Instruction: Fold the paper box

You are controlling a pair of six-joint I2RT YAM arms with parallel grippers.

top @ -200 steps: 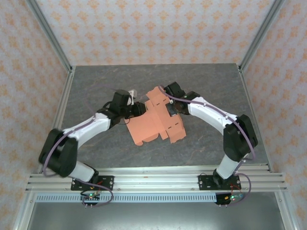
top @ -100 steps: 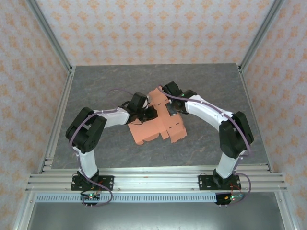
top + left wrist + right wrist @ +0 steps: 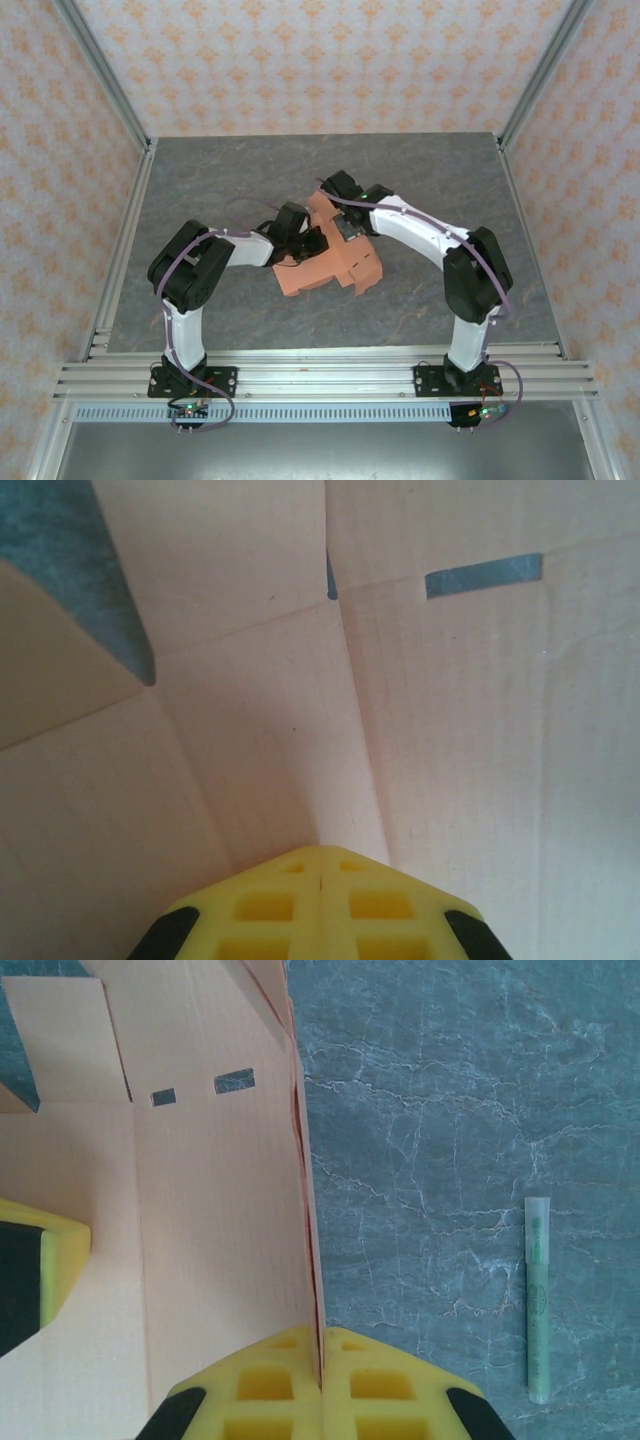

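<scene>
The 2 arms' jaws are closed, the right pinching the part-folded paper box (image 3: 330,268), the left just pressing on it; its long axis is unclear.

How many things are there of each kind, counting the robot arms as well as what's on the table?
paper box, salmon-orange card: 1
green pen, lying on the table: 1
robot arms: 2, the left arm and the right arm
Total: 4
</scene>
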